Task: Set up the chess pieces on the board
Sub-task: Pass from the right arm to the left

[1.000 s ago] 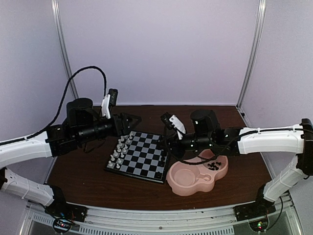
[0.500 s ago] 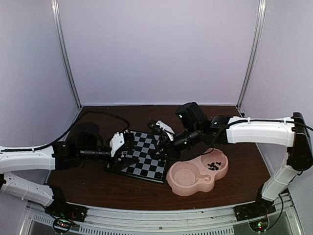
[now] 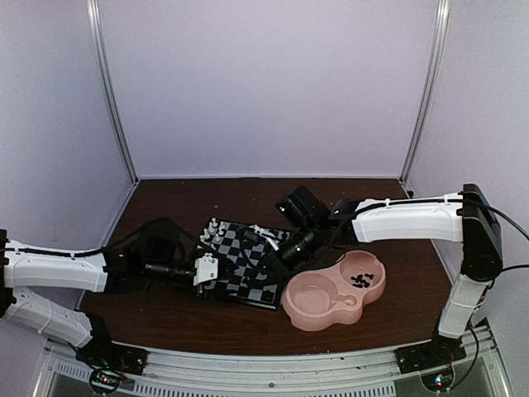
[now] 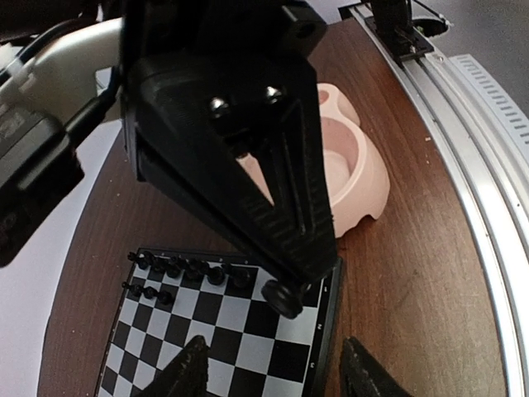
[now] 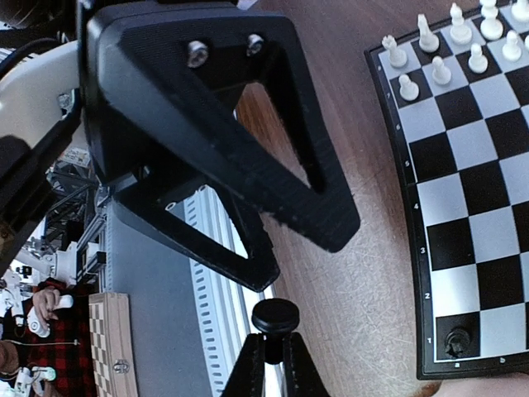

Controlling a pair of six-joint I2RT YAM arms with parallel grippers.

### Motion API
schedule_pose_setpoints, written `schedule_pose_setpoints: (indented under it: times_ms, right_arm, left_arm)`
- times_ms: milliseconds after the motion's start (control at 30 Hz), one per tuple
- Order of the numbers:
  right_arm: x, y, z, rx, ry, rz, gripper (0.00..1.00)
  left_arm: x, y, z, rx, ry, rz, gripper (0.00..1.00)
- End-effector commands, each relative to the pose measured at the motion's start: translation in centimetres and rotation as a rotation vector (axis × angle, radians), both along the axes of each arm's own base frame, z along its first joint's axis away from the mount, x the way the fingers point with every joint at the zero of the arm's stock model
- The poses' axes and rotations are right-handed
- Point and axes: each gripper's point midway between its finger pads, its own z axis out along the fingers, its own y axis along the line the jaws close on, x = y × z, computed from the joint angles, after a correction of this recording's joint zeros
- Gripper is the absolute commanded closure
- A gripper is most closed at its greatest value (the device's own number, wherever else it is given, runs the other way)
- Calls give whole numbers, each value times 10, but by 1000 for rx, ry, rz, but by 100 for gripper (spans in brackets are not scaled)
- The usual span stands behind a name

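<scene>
Left arm point(image 3: 58, 269), right arm point(image 3: 405, 219) sunk low over board point(image 3: 248, 281) — left fingers point(image 4: 190, 372) apart, right fingers point(image 5: 248, 372) clamping black piece point(image 5: 275, 318)

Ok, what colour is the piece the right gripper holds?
Black: small round-based plastic chess piece in the right gripper, clearest in right wrist view.

Black-and-white checked board point(image 3: 248, 277), pink dish point(image 3: 326, 321)

From above, the left gripper point(image 3: 216, 275) covers the board's point(image 3: 248, 277) left edge, and the right gripper point(image 3: 269, 260) hides squares at its middle. The pieces point(image 3: 361, 281) in the dish point(image 3: 318, 310) are too small to tell apart (just dark specks). In the right wrist view the held black piece point(image 5: 275, 317) shows its round base and part of its stem, and the board runs off the right edge.
</scene>
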Motion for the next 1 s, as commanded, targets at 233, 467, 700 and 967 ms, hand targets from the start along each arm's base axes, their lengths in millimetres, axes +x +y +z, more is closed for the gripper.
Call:
schedule_pose_setpoints:
  times_ms: [233,467,700,967]
  right_arm:
    - [-3,16,3,36,163,5,100]
    - [-3,20,-1,40,186,5,100]
    - [-2,20,-5,32,192,4,100]
    - [-2,21,-3,38,189,5,100]
  left_arm:
    - [-4,-10,-4,-14,-108,-75,45]
    - [-6,-12,-6,-9,-100,-90,52]
    - [-13,-12,1,-46,-108,-120,51]
    - [-19,-12,4,-50,-109,-147,64]
